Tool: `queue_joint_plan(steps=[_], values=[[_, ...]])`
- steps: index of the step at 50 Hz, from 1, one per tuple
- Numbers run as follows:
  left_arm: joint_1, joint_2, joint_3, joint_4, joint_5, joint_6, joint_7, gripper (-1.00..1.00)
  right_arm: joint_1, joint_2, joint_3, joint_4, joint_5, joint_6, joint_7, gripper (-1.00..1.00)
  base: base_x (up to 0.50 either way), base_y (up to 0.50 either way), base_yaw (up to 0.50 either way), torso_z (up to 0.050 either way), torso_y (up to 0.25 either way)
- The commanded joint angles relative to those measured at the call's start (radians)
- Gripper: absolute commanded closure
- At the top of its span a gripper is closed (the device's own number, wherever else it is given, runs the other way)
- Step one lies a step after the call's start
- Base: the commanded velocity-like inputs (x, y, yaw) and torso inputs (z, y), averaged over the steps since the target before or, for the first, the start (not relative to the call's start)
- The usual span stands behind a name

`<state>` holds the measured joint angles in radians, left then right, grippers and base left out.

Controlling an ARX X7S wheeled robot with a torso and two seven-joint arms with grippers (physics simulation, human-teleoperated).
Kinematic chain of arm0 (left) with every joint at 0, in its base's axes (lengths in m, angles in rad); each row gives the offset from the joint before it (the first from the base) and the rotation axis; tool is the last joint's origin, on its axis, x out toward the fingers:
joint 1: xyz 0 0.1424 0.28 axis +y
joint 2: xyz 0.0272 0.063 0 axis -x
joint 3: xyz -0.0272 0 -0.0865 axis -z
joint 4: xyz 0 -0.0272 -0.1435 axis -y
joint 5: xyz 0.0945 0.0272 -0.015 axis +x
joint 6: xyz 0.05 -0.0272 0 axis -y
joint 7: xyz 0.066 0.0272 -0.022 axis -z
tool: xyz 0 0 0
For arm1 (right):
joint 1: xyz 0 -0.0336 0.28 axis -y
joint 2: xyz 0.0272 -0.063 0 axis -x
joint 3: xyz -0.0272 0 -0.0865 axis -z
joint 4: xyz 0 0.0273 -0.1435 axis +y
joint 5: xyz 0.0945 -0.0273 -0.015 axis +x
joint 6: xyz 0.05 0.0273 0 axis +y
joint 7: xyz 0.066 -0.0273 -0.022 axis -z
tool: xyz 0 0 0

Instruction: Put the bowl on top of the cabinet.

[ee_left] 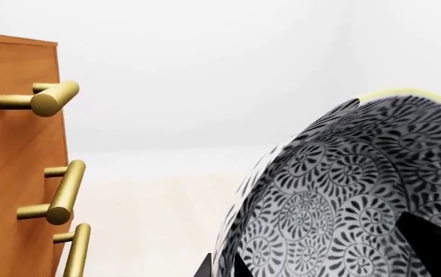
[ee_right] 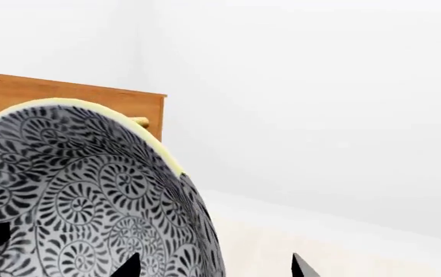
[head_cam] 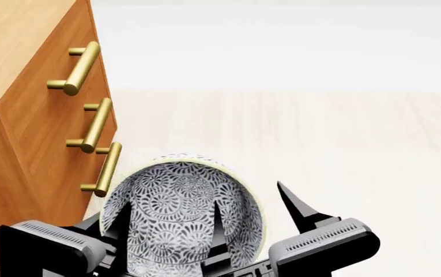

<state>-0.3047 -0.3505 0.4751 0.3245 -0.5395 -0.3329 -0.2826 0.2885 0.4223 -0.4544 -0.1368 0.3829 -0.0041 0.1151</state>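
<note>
Pale wood-grain flooring [head_cam: 343,144] and a plain white wall form the background, with no other furniture in sight beyond the cabinet [head_cam: 28,133]. Beside the cabinet's drawer front, level with the lowest of its three brass handles [head_cam: 89,124], the bowl [head_cam: 181,219] is held off the floor, tipped so its patterned interior faces the head camera. The left gripper [head_cam: 166,222] is clamped across the bowl's wall, one finger inside and one outside on the cabinet side. The right gripper [head_cam: 255,216] is open around the rim on the side away from the cabinet, with one finger inside and one standing clear outside. Judgement: the step in hand is the lift-and-carry to the cabinet top [head_cam: 12,52], which lies well above the bowl. To do this well, both arms should rise together at matched pace, keep the bowl clear of the protruding handles, level it before crossing the top edge, and release only once the base sits flat. No brands, labels or legible writing are visible on any surface.
</note>
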Motion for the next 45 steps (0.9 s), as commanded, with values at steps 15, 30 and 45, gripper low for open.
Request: queue_joint_plan(steps=[15,30,45], values=[[-0.105,0.031,0.005,-0.001,-0.026,-0.067,-0.02,1.0,-0.027,0.017,0.01,-0.036,-0.002,0.003,0.031,-1.0,0.0,0.0,0.0,0.0,0.001],[-0.189,0.071,0.05,-0.104,0.052,-0.069,-0.032,1.0,-0.101,0.049,0.017,-0.098,-0.017,-0.059,0.037,-1.0,0.0,0.0,0.0,0.0,0.001],[-0.309,0.1,0.084,-0.199,0.112,-0.157,-0.079,1.0,-0.151,0.058,0.041,-0.077,-0.009,-0.15,0.026,-1.0,0.0,0.0,0.0,0.001,0.0]])
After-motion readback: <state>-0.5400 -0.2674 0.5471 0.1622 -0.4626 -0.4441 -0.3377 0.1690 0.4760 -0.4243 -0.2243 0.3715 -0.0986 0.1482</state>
